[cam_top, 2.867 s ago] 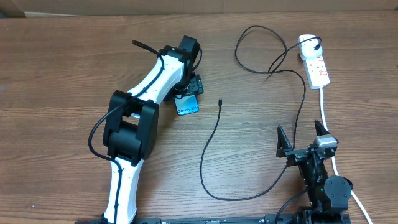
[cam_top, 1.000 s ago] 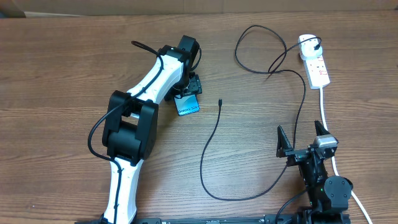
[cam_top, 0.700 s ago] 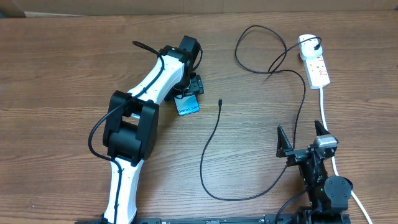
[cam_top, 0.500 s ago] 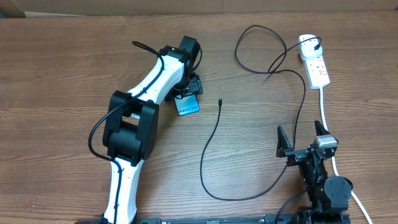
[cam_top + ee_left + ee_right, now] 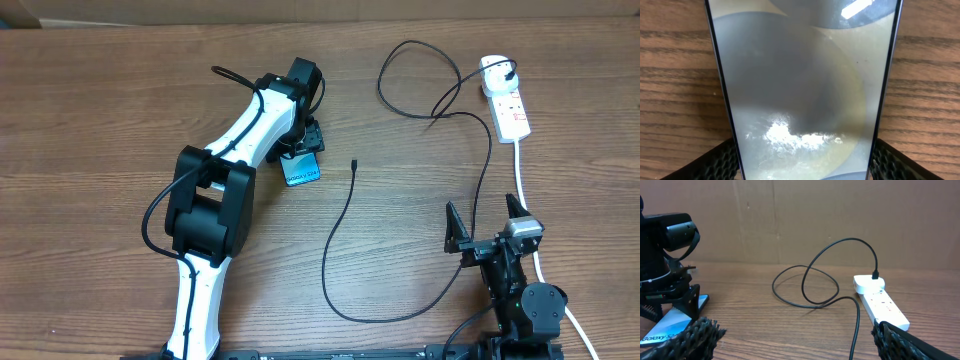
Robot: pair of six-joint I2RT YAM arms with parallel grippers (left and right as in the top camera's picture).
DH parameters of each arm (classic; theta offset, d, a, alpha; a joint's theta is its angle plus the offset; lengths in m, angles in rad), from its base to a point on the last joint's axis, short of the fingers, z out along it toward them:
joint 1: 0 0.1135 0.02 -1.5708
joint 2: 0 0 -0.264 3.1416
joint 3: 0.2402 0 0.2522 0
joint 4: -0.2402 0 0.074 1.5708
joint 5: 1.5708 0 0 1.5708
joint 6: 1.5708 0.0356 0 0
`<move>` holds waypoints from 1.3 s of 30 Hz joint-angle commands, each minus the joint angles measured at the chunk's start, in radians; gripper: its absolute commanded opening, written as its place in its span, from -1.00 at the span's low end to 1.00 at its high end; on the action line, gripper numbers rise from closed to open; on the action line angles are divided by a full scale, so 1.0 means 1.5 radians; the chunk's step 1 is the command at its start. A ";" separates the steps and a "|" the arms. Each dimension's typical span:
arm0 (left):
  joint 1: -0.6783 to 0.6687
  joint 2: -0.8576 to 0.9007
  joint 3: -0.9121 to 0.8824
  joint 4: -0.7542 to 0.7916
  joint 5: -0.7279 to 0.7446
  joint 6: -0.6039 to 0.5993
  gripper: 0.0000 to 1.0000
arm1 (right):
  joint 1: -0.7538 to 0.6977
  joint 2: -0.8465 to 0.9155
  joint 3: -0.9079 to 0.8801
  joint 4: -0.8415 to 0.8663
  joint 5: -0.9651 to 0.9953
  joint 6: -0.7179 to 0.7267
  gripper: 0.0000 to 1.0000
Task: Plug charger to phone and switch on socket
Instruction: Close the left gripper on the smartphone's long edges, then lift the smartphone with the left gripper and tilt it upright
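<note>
The left gripper (image 5: pixel 306 143) stands over the phone (image 5: pixel 303 170). The left wrist view shows its two fingertips (image 5: pixel 720 161) beside the phone's long edges, one on each side, but the jaws are not yet closed on it. That view is almost filled by the screen, grey with glare, with wood grain on both sides. From overhead the same screen looks light blue and juts out below the gripper, just left of the table's (image 5: pixel 100 100) middle. The right wrist view shows dark lettering on the phone's near end, and the glass slopes up toward the gripper. Whether the far end is off the wood cannot be told.

The right gripper (image 5: pixel 485 222) sits at the near right with its jaws wide and nothing between them. Its fingertips frame the bottom corners of its own camera's view.

The charger (image 5: pixel 491 150) lies loose. Its tip (image 5: pixel 354 163) rests on bare wood just right of the phone, apart from it. The cable runs toward the near edge, curves round toward the right gripper, then climbs and loops to its plug (image 5: pixel 510 70), which is seated in the socket (image 5: pixel 510 108) at the far right. The right wrist view shows that plug standing upright in the strip's far end. A white cord (image 5: pixel 520 170) runs from the socket back past the right gripper.

The left jaws have closed a little since the earlier frames; otherwise both arms, the phone and the cable lie as before.
</note>
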 commanded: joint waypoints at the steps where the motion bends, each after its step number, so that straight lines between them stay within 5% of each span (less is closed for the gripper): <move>1: -0.004 0.018 -0.026 -0.006 0.049 -0.011 0.49 | -0.004 -0.005 -0.007 0.003 0.004 -0.001 1.00; 39: -0.003 0.010 0.041 -0.074 0.086 0.001 0.40 | -0.004 -0.005 -0.007 0.003 0.004 -0.001 0.99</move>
